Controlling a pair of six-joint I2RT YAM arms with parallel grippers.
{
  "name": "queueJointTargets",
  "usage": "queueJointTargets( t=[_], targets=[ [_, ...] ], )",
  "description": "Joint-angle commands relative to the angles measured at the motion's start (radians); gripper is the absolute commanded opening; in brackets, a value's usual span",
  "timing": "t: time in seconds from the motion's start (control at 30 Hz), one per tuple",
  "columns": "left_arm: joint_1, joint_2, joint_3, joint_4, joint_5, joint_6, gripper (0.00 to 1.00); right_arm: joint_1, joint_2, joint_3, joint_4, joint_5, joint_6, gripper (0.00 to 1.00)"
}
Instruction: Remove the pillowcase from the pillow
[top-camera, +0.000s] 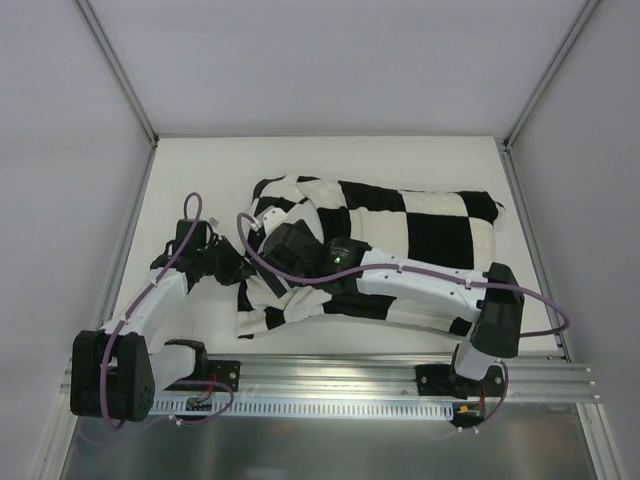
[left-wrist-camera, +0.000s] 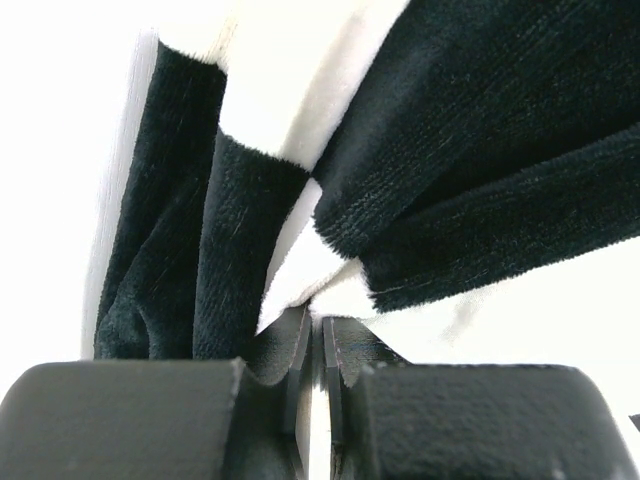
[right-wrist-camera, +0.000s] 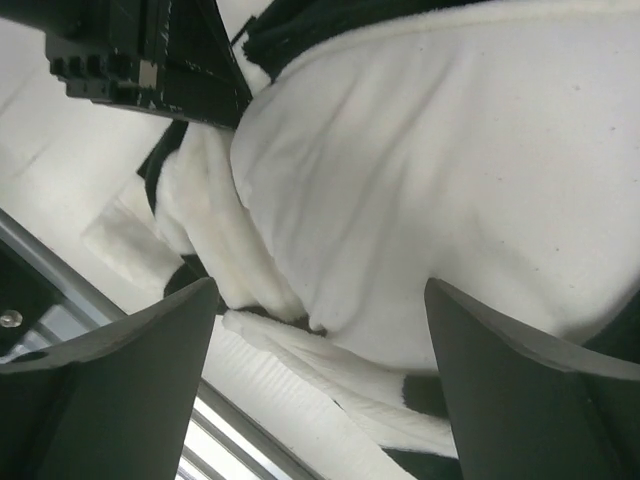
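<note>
Left arm (top-camera: 150, 300) goes from the near-left corner of the table (top-camera: 200, 170) toward the centre. The left gripper (left-wrist-camera: 317, 335) is at the left edge of the pillowcase (top-camera: 420, 225). In the wrist view its jaws are almost together, w/ a thin fold of the checkered fabric pinched between them, so it grips the pillowcase.

The pillowcase lies across the middle of the table. It is bunched and wrinkled at the left end and smoother toward the right end.

Right arm (top-camera: 430, 290) lies over the near side of the pillowcase, from its base at the near-right rail (top-camera: 350, 375) toward the left. The right gripper (right-wrist-camera: 320, 290) is at the crumpled left part, close to the left gripper. Its fingers (right-wrist-camera: 120, 380) are wide apart and hold nothing.

Btw. them bulges the plain white pillow (right-wrist-camera: 430, 180), w/ fluffy cream and black folds of the cover beside it on the left and below. Whether the fingers touch the pillow, I cannot tell.
</note>
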Motion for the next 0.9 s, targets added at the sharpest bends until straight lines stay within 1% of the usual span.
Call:
queueJointTargets(
  t=[0.0, 0.03, 0.13, 0.27, 0.3, 0.33, 0.53, 0.67, 0.77, 0.87],
  targets=[
    [0.001, -0.017, -0.021, -0.026, -0.035, 0.01, 0.0, 0.02, 0.04, 0.08, -0.037, 0.135, -0.068, 0.91],
    [0.001, -0.015, -0.02, -0.026, -0.032, 0.01, 0.0, 0.02, 0.057, 0.091, -0.055, 0.134, -0.07, 0.93],
    [0.001, -0.013, -0.017, -0.026, -0.026, 0.01, 0.0, 0.023, 0.092, 0.072, -0.034, 0.11, -0.108, 0.95],
    [0.001, -0.02, -0.021, -0.026, -0.026, 0.012, 0.0, 0.026, 0.137, 0.062, -0.023, 0.168, -0.149, 0.99],
    [0.001, -0.02, -0.023, -0.026, -0.024, 0.012, 0.0, 0.026, 0.146, 0.062, -0.025, 0.174, -0.171, 1.0],
    [0.001, -0.018, -0.023, -0.026, -0.024, 0.012, 0.0, 0.026, 0.161, 0.064, -0.02, 0.178, -0.181, 0.97],
    [0.001, -0.026, -0.027, -0.026, -0.023, 0.01, 0.0, 0.02, 0.258, 0.082, -0.008, 0.243, -0.257, 0.96],
    [0.001, -0.035, -0.034, -0.026, -0.021, 0.007, 0.0, -0.005, 0.318, 0.09, 0.0, 0.244, -0.251, 0.96],
    [0.001, -0.04, -0.041, -0.026, -0.019, 0.006, 0.0, -0.028, 0.373, 0.108, 0.002, 0.274, -0.235, 0.96],
    [0.001, -0.046, -0.049, -0.026, -0.016, 0.001, 0.0, -0.042, 0.411, 0.111, 0.008, 0.258, -0.231, 0.96]
  ],
)
